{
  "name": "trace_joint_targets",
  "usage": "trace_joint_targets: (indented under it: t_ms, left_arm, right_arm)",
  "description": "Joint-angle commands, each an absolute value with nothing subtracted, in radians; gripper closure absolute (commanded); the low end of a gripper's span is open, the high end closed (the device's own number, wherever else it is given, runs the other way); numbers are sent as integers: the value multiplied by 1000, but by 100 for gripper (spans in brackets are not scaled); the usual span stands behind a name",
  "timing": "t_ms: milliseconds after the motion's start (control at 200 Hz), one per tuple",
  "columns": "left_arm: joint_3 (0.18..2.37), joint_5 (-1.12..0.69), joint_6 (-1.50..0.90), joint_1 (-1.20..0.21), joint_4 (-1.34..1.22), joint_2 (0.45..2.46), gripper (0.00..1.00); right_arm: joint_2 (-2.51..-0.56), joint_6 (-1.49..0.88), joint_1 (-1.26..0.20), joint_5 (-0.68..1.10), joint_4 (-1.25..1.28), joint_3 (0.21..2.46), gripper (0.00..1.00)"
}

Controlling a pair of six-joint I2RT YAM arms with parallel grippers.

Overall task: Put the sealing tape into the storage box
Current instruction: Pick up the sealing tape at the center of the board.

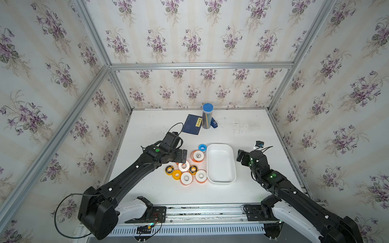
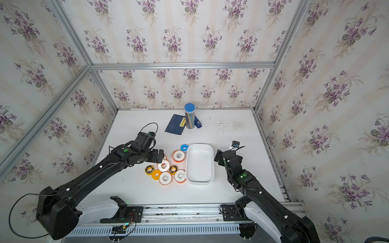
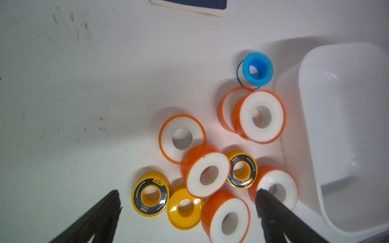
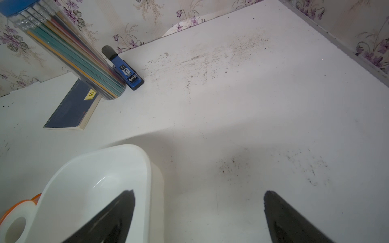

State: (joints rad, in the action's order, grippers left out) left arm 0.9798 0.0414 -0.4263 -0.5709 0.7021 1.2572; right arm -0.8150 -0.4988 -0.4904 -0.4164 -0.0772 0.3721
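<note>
Both top views show the sealing tape lying in a cluster left of the storage box [image 1: 221, 164] [image 2: 200, 166], a shallow white tray with nothing in it. The blue-and-white roll [image 1: 202, 148] [image 3: 256, 69] lies farthest back. Several orange-rimmed white rolls [image 1: 197, 156] [image 3: 262, 116], a yellow roll [image 1: 176, 174] [image 3: 185, 207] and two yellow rolls with black centres [image 1: 169, 169] [image 3: 150, 193] lie nearer. My left gripper [image 1: 182, 154] [image 3: 188, 197] hovers open over the cluster's left side, holding nothing. My right gripper [image 1: 241, 156] [image 4: 199, 193] stands open and holds nothing beside the box's right wall [image 4: 147, 168].
At the back of the table lie a dark blue notebook [image 1: 192, 124] [image 4: 71, 109], a tall blue-capped cylinder of pencils [image 1: 207, 115] [image 4: 69, 50] and a blue stapler [image 1: 214, 123] [image 4: 127, 72]. Wallpapered walls with metal frame bars close in the table's left, right and back.
</note>
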Motion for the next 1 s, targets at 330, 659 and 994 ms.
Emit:
trace_joint_targets:
  t_ms: [330,659,994]
  left_arm:
    - [1145,250,-513,-721,863,1585,0]
    - [1148,256,-586,-754,829,1684,0]
    - [1140,288,-641,-785,822,1750,6]
  right_arm:
    - [-766,-543,-491,-470,-40,321,0]
    - [-810,-545,-491,-465,-38,334,0]
    - [-819,-547,-491,-464,-37,336,1]
